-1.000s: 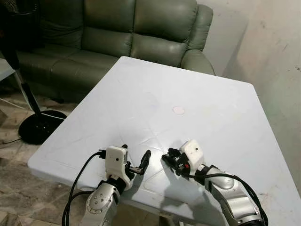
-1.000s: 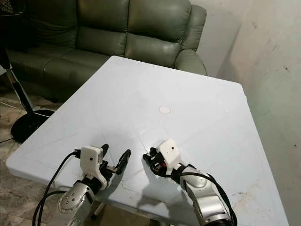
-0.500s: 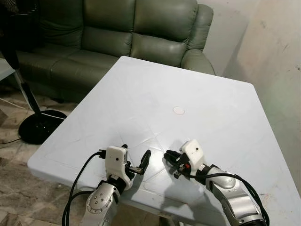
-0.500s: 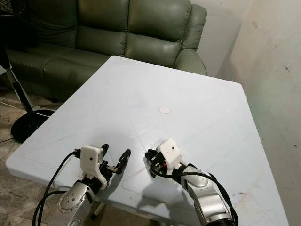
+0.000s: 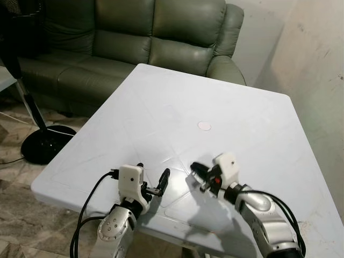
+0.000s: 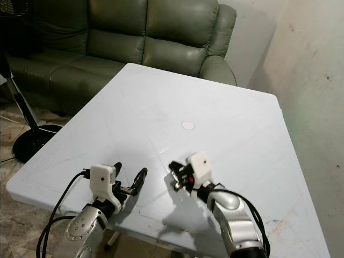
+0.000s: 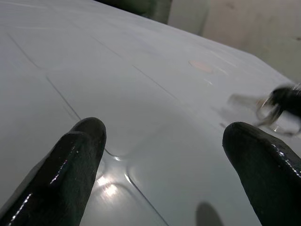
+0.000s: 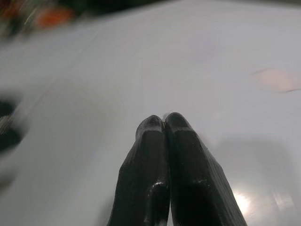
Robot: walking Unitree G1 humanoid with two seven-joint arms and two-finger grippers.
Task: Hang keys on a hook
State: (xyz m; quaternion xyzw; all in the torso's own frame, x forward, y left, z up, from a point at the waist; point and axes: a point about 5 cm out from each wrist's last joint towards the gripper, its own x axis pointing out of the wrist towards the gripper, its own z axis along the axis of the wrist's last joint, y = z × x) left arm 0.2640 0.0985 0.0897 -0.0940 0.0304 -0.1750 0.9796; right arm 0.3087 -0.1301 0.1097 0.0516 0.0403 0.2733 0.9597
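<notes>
A white plastic table (image 5: 258, 134) bears a small round pinkish disc (image 5: 204, 126) near its middle.

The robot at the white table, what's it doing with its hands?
It's holding both grippers low over the near edge of the white table. The left gripper is open and holds nothing. The right gripper has its fingers pressed together. Something small may dangle under it, but it's too blurry to say if that's keys. A green sofa stands behind the table.
</notes>
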